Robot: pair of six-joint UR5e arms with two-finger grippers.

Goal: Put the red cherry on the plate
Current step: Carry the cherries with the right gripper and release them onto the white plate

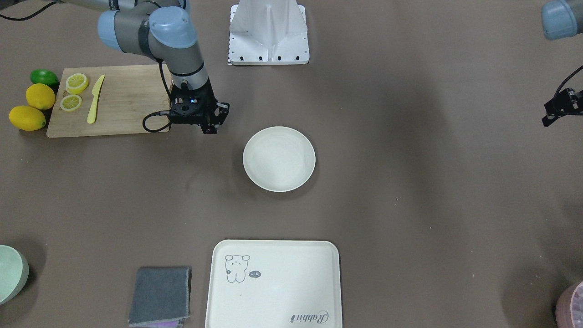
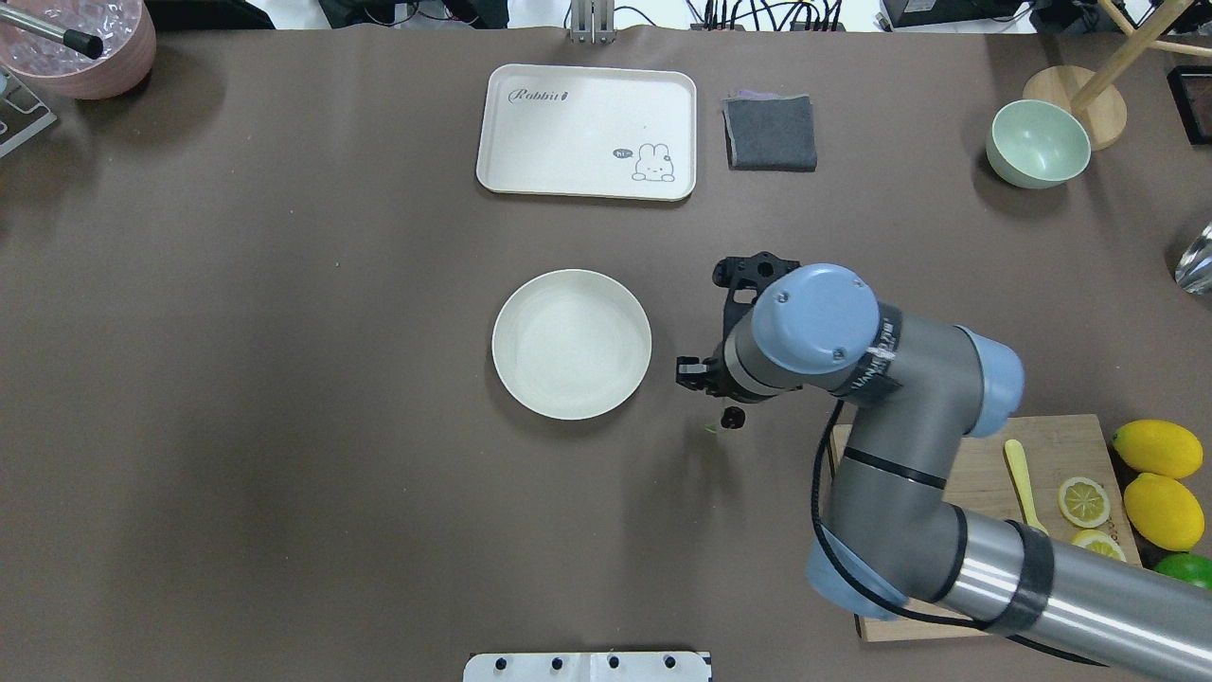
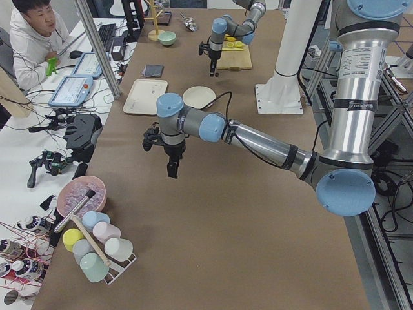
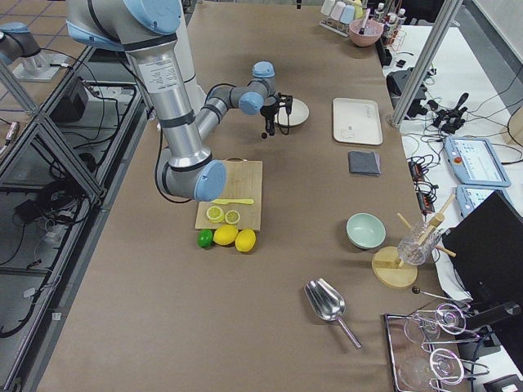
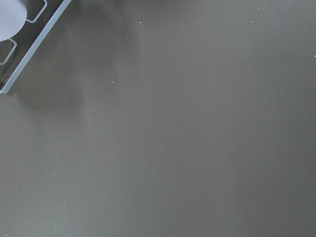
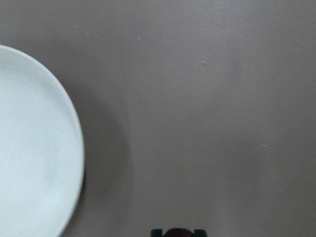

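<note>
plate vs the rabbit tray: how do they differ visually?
The plate is round; the tray is rectangular with rounded corners. The plate is plain; the tray carries a small animal drawing and the word "Rabbit". The plate sits mid-table; the tray is larger and lies nearer the operators' edge. Both are cream-white, shallow, raised at the rim, and hold nothing.

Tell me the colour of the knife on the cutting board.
Pale yellow knife; front-facing view shows it best.
</note>
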